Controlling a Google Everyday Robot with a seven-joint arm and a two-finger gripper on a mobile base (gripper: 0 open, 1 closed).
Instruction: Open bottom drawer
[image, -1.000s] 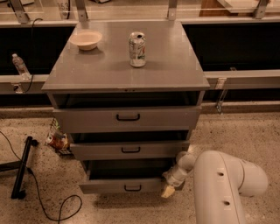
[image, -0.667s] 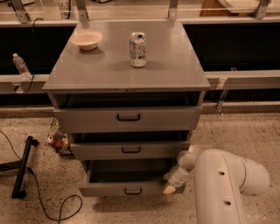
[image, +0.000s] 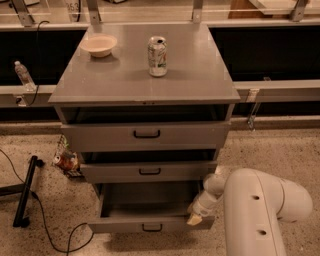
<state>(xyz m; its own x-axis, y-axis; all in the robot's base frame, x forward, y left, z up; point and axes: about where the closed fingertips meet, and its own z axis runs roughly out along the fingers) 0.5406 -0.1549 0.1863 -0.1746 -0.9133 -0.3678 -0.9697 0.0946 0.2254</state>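
The grey cabinet (image: 145, 75) has three drawers. The bottom drawer (image: 150, 226) is pulled well out, showing its grey interior and a small black loop handle (image: 151, 228) on its shallow front. The middle drawer (image: 148, 171) and the taller top drawer (image: 146, 135) stand slightly out. My gripper (image: 196, 218) is at the right front corner of the bottom drawer, against its edge. My white arm (image: 260, 210) fills the lower right.
A beige bowl (image: 98, 45) and a soda can (image: 157, 56) stand on the cabinet top. A crumpled snack bag (image: 65, 161) and a black stand with cable (image: 25, 195) lie on the floor at left. A water bottle (image: 23, 75) sits on the left ledge.
The bottom drawer has slid further out toward me, and my gripper has moved with its right front corner. The view has not shifted.
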